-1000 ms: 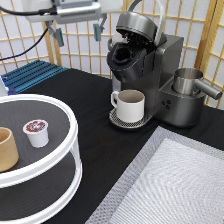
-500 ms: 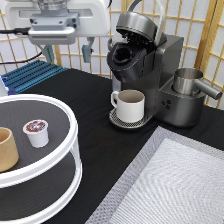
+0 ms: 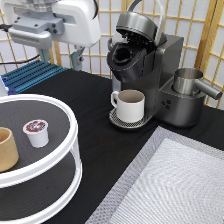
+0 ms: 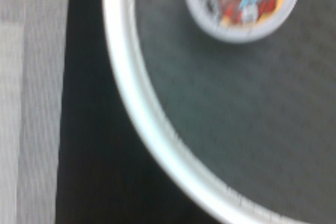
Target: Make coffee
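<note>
Exterior view: my claw [image 3: 60, 50] has slid left, above the coffee [image 3: 36, 132] (finger state I cannot tell), still ungrasped.

Coffee pods: one, the coffee [image 3: 37, 132] [image 4: 241, 15], on the upper shelf.
Tan cups without a handle: one, the cup [image 3: 7, 149].
White mugs: one, the mug [image 3: 129, 105].
Coffee machines: one, the coffee machine [image 3: 150, 70].
Metal jugs: one, the jug [image 3: 191, 83].
Round shelves: two, stacked in the stand [image 3: 70, 145] [image 4: 142, 125].
Grey mats: one, the mat [image 3: 175, 185].
Robot arms: one, the arm [image 3: 55, 22].
</note>
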Motion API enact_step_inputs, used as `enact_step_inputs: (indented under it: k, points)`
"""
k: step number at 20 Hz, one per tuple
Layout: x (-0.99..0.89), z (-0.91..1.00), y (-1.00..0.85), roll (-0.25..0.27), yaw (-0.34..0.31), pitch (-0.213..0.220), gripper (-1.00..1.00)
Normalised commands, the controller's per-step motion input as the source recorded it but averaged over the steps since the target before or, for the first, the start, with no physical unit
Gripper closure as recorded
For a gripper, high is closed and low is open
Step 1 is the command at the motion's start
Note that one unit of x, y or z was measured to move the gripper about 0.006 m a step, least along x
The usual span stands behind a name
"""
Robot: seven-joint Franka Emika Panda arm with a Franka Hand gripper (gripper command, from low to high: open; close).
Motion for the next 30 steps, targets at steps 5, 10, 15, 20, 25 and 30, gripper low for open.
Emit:
enact_step_inputs:
  k: [5,10,15,20,25,30]
  points:
    - [0.00,-0.31,-0.70,-0.229,0.000,-0.008,-1.00]
    - [0.05,-0.31,-0.64,-0.043,-0.009,-0.012,-1.00]
    - [0.03,-0.23,-0.49,0.072,-0.020,-0.105,-1.00]
    - [0.08,-0.25,-0.20,0.037,0.000,-0.130,-1.00]
    - [0.27,-0.14,0.00,0.001,0.003,-0.051,-1.00]
    - [0.00,-0.26,0.05,0.021,0.033,-0.024,-1.00]
